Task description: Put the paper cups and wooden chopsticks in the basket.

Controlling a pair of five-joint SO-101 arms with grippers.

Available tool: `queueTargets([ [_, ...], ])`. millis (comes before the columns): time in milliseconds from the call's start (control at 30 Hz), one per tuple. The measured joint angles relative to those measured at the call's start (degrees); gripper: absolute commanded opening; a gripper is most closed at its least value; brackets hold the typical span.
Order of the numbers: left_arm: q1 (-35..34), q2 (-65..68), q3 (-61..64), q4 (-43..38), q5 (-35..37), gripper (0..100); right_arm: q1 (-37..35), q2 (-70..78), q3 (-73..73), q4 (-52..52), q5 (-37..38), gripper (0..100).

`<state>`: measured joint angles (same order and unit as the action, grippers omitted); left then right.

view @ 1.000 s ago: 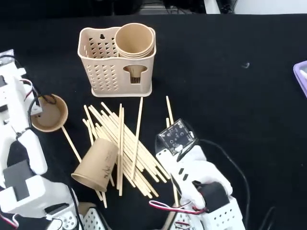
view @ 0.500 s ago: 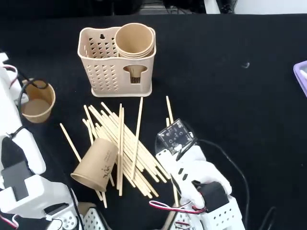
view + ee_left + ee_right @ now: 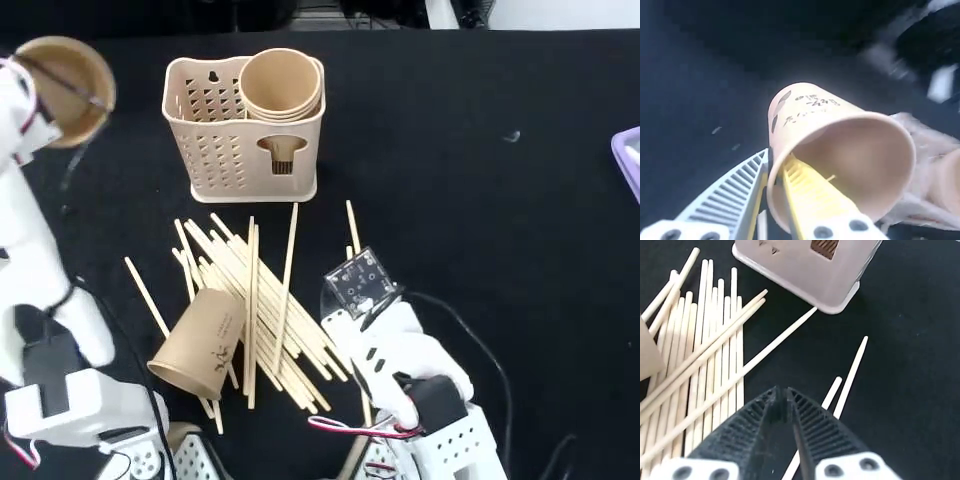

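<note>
My left gripper (image 3: 775, 185) is shut on the rim of a brown paper cup (image 3: 840, 150), one finger inside it and one outside. In the high view that cup (image 3: 62, 75) is held high at the far left, level with the beige basket (image 3: 215, 150). Stacked paper cups (image 3: 281, 85) stand in the basket's right part. Another paper cup (image 3: 200, 343) lies on its side across the spread of wooden chopsticks (image 3: 255, 300). My right gripper (image 3: 785, 407) is shut and empty, low over the table beside the chopsticks (image 3: 705, 360), with the basket (image 3: 805, 265) ahead of it.
The right arm's white body (image 3: 405, 370) fills the front middle of the black table. A purple object (image 3: 628, 155) lies at the right edge. Two loose chopsticks (image 3: 850, 375) lie just past my right gripper.
My left arm has lifted the paper cup from low at the left side up and back, to the level of the basket. The right arm has barely moved.
</note>
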<state>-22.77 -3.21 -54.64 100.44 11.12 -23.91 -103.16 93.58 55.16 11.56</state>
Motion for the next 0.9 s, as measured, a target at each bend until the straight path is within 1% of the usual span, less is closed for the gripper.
queueTargets([
  [100, 5.8, -0.09, -5.71, -0.18, 3.08, 3, 3.25, 0.0, 0.53, -2.11, 0.0, 2.1],
  [200, 14.24, 0.53, -6.51, -3.16, 3.96, 3, 6.15, 0.0, 0.53, -3.69, 0.0, 2.1],
  [333, 25.14, 3.34, -5.98, -7.12, 3.78, 3, 7.38, 0.0, 0.53, -4.48, 0.0, 2.1],
  [400, 29.1, 5.54, -4.31, -9.23, 3.16, 3, 7.38, 0.0, 0.53, -4.66, 0.0, 2.1],
  [467, 32.0, 8.18, -2.2, -10.02, 0.62, 3, 7.38, 0.0, 0.53, -4.75, 0.0, 2.1],
  [600, 34.55, 12.31, -1.14, -10.55, -2.02, 3, 7.38, 0.0, 0.53, -4.75, 0.0, 2.1],
  [900, 34.29, 14.68, -1.14, -10.73, -2.81, 3, 7.38, 0.0, 0.53, -4.75, 0.0, 2.1],
])
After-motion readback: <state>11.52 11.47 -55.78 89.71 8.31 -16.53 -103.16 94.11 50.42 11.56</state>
